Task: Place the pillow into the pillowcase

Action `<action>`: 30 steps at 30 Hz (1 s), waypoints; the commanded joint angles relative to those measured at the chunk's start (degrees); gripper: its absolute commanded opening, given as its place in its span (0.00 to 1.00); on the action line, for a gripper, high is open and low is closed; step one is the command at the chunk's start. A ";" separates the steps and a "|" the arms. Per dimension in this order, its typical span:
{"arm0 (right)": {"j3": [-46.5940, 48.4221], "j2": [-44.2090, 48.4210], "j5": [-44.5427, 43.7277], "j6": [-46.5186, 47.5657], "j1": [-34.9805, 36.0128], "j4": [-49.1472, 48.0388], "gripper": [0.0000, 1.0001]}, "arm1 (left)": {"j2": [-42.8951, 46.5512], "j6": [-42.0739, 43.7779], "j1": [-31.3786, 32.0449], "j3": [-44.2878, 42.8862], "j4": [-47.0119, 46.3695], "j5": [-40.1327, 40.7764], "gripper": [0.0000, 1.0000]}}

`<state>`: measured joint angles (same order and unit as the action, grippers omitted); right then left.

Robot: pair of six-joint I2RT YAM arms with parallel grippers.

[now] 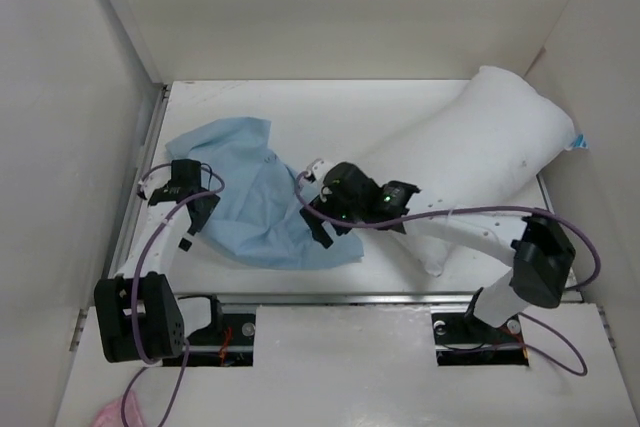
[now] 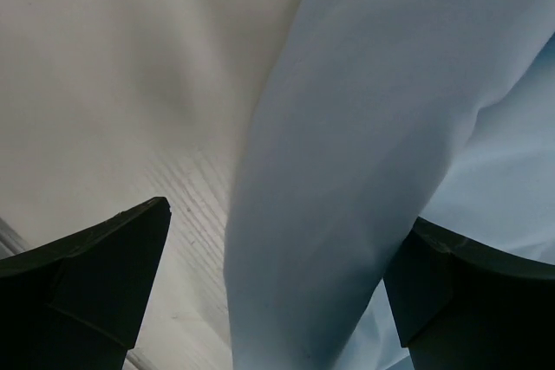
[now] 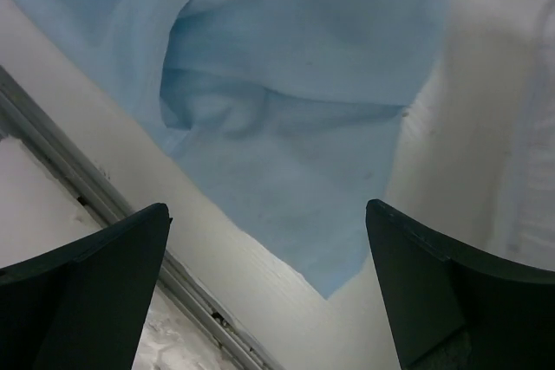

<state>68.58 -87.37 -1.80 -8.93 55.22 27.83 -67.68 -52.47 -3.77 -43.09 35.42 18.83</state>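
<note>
The light blue pillowcase [image 1: 250,197] lies crumpled and flat on the white table, left of centre. The white pillow [image 1: 480,157] lies diagonally at the right, its blue-and-white tag [image 1: 580,142] at the far right end. My left gripper [image 1: 197,225] is at the pillowcase's left edge, open, with a raised fold of blue fabric [image 2: 347,171] between its fingers [image 2: 113,266]. My right gripper [image 1: 318,219] is open over the pillowcase's near right corner [image 3: 329,275], between pillowcase and pillow. The pillow's edge [image 3: 533,127] shows at the right of the right wrist view.
White enclosure walls stand close on the left, back and right. A metal rail [image 1: 350,297] runs along the table's near edge and also shows in the right wrist view [image 3: 87,188]. Purple cables [image 1: 470,212] loop from both arms. A pink object [image 1: 110,412] lies at bottom left.
</note>
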 commanded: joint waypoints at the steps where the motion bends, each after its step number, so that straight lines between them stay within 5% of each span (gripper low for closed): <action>1: -1.33 -5.85 -0.82 0.23 2.08 -3.23 1.00 | -0.17 -2.64 -0.36 0.63 -5.08 0.24 1.00; 3: -1.95 -7.72 -5.98 -2.23 2.08 -3.23 1.00 | -3.14 -2.64 -0.88 0.64 -8.33 -0.46 1.00; 4: -3.00 -9.46 -7.58 -2.76 2.08 -4.44 1.00 | -4.46 -1.60 -0.89 0.64 -9.39 -0.98 0.93; 5: -3.53 -11.83 -8.91 -3.37 2.08 -4.46 1.00 | -7.44 -0.80 -0.89 -0.75 -10.10 -2.29 0.71; 6: -3.54 -11.86 -8.92 -3.38 2.08 -4.46 1.00 | -8.86 -0.79 -0.89 -0.77 -10.11 -2.31 0.71; 7: -3.54 -13.16 -8.92 -3.38 2.08 -4.46 0.99 | -10.26 -0.19 -0.89 -1.55 -10.98 -2.31 0.55; 8: -3.54 -15.35 -8.40 -4.07 2.08 -5.33 0.99 | -11.50 0.43 -0.89 -3.04 -11.51 -2.83 0.18; 9: -3.54 -16.24 -8.39 -4.08 2.08 -5.94 0.96 | -12.64 0.44 -0.89 -3.83 -11.51 -2.83 0.00; 10: -3.54 -17.03 -7.87 -4.08 2.08 -5.95 0.93 | -14.48 0.44 -0.89 -4.71 -10.99 -2.31 0.00; 12: -1.88 -18.18 -7.86 -3.04 2.08 -4.64 0.64 | -14.50 2.10 -0.89 -7.35 -10.99 -2.31 0.00; 14: 3.02 -17.23 -12.85 -3.55 2.08 -2.18 0.00 | -12.40 2.63 -0.89 -9.63 -10.99 -2.31 0.00; 17: 13.98 -13.36 -21.44 0.22 1.56 1.43 0.00 | -6.34 4.55 -0.89 -17.18 -11.51 0.50 0.00; 21: 31.20 -12.12 -21.58 6.72 -5.72 0.48 0.00 | -5.52 7.89 -2.20 -32.63 -12.57 4.55 0.00; 24: 50.41 -15.71 -16.95 9.54 -14.40 -0.15 0.00 | -14.03 12.02 -2.82 -53.44 -10.30 3.94 0.00; 25: 56.61 -19.64 -15.26 9.54 -16.44 1.24 0.00 | -17.10 14.04 -2.82 -66.64 -8.80 3.93 0.00; 28: 84.22 -27.91 -9.90 12.00 -21.98 4.76 0.00 | -31.77 16.34 -6.15 -88.84 -2.32 -0.88 0.00; 29: 88.88 -31.77 -8.84 13.40 -22.78 3.73 0.00 | -35.29 17.39 -7.29 -103.10 -1.24 -6.38 0.00; 30: 91.27 -31.81 -7.87 13.41 -22.79 2.06 0.00 | -40.20 17.40 -8.61 -108.21 -0.71 -9.05 0.00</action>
<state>149.45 -116.25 -11.57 -0.19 33.15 28.62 -98.72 -40.16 -8.56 -135.57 29.95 14.57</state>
